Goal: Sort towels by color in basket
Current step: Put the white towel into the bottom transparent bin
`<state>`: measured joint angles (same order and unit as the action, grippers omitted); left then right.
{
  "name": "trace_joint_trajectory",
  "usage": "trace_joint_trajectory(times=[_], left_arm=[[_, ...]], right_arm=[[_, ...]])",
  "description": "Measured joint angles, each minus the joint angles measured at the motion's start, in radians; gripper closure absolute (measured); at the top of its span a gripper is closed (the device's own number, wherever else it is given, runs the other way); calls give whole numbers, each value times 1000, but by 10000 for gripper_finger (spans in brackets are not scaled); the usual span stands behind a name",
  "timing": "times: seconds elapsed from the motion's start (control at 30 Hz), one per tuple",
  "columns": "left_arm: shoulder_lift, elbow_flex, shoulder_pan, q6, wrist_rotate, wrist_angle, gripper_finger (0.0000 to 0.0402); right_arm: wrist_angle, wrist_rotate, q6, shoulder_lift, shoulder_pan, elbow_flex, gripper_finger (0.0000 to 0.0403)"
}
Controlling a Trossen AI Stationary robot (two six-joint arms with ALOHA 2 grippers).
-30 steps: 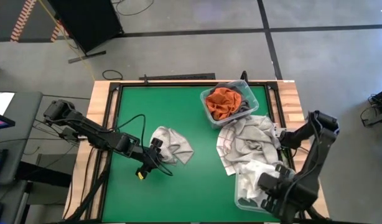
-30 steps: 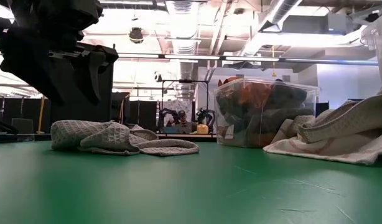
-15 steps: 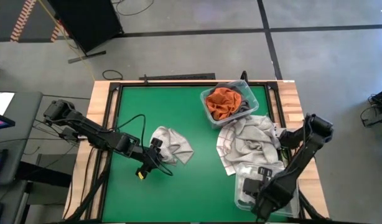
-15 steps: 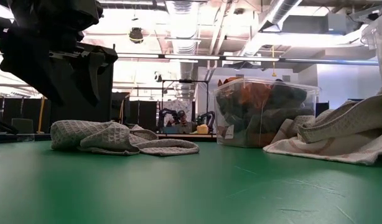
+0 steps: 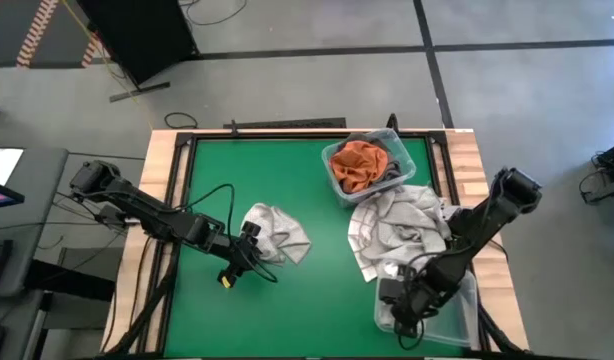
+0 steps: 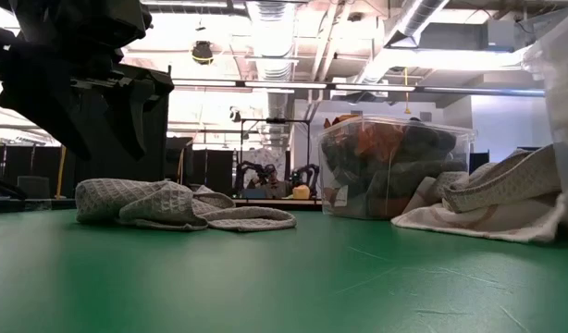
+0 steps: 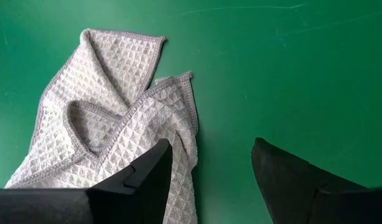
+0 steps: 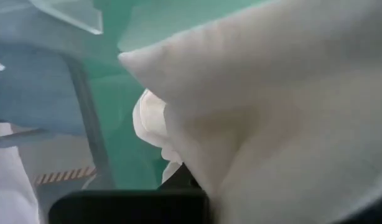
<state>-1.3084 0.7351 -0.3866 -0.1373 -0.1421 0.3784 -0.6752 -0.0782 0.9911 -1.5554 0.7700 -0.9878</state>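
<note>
A pale grey waffle towel [image 5: 279, 233] lies crumpled on the green table left of centre. My left gripper [image 5: 249, 240] hangs open just above its left edge [image 7: 110, 124], one finger over the cloth and one over bare table. A clear bin [image 5: 339, 185] at the far side holds a rust orange towel [image 5: 357, 163] and a dark grey one [image 5: 392, 165]. A heap of pale towels [image 5: 402, 225], one with thin reddish lines, lies between that bin and a second clear bin [image 5: 457, 320] at the near right corner. My right gripper [image 5: 392, 295] is over this near bin, with white cloth [image 8: 290, 93] right before its camera.
A black cable and a small yellow piece [image 5: 225, 282] are part of my left arm. The table has wooden side rails [image 5: 465, 160]. Open green surface [image 5: 287, 160] stretches along the far left and the near middle. In the low view the far bin [image 6: 395, 166] stands behind the heap [image 6: 506, 199].
My right arm has swung from the table's near right corner toward the left, coming in over the near bin and covering most of the white cloth that showed there. The left arm and the grey waffle towel have kept still.
</note>
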Motion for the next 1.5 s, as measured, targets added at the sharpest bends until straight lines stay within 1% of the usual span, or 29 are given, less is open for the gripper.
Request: trace_joint_trajectory(times=[0.2,0.37,0.5,0.67,0.77,0.87,1.0,1.13,1.27,1.5], left_arm=[[0,0,0,0,0,8,191],[0,0,0,3,0,25,191],[0,0,0,3,0,25,191],[0,0,0,3,0,25,191],[0,0,0,3,0,25,191],[0,0,0,3,0,25,191],[0,0,0,3,0,27,191],[0,0,0,3,0,28,191],[0,0,0,3,0,32,191],[0,0,0,0,-9,35,191]], right_arm=[[19,5,-53,-2,-48,2,368],[26,14,-58,-2,-60,2,364],[31,24,-50,-3,-60,2,337],[16,43,-41,-5,-60,-19,286],[-26,43,-31,-7,-60,-52,255],[-105,42,-8,-7,-60,-107,230],[-211,42,17,-5,-52,-178,203],[-252,43,25,-4,-50,-238,182],[-294,44,44,-3,-46,-279,170],[-434,47,105,-3,-14,-356,168]])
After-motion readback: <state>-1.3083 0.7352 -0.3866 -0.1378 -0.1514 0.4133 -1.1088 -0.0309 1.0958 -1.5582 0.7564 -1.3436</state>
